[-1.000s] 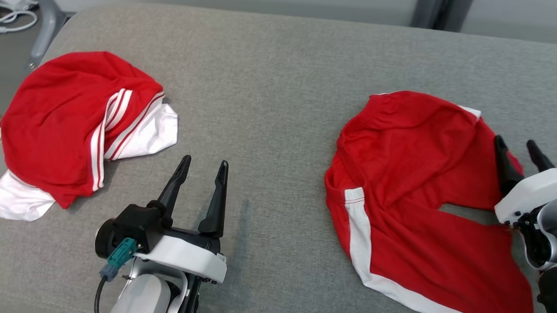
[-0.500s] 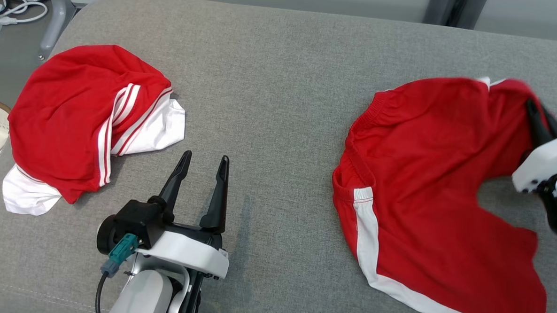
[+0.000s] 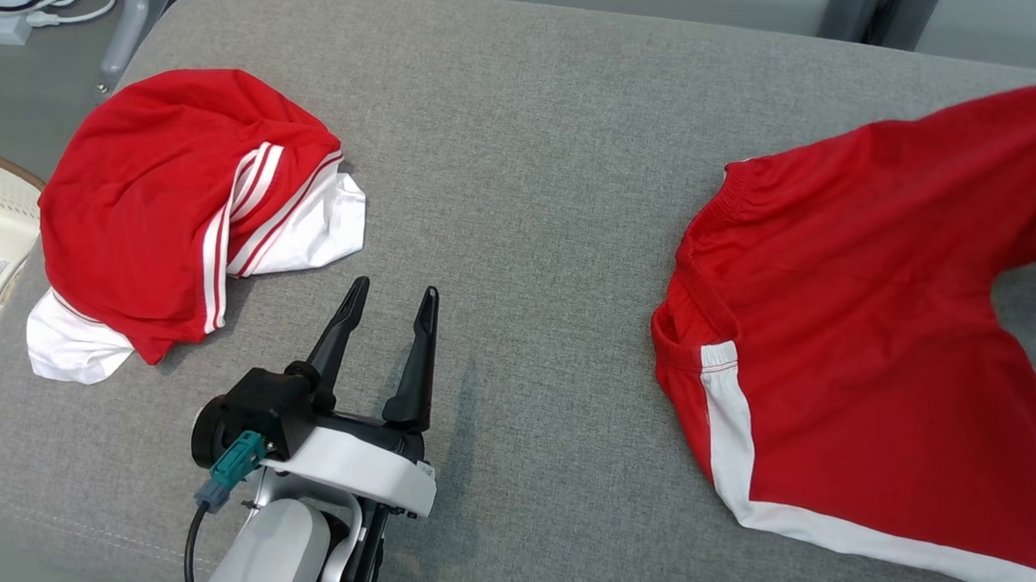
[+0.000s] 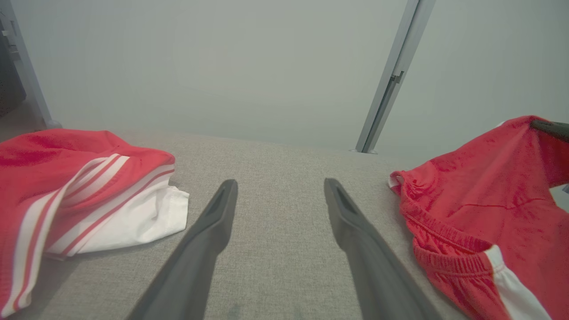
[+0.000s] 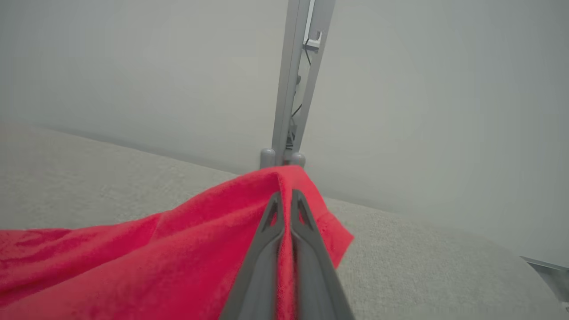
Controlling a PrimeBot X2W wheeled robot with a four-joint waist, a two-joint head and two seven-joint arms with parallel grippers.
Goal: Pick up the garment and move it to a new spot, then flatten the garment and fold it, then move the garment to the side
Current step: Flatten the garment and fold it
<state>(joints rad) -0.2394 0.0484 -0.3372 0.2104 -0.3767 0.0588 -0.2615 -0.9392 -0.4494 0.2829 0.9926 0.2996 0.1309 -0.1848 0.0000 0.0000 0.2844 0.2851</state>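
Right claw [image 5: 285, 195] pinches thin fold of red shorts [image 3: 848, 340], far right; bite depth unclear. Fabric may slip during lift. Left claw [image 3: 395, 289] spread wide, empty.

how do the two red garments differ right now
The left garment lies bunched, untouched; the right garment is spread out, one edge pinched in the shut right hand. The left garment has thin white stripes; the right garment a broad white band. Both are red and white.
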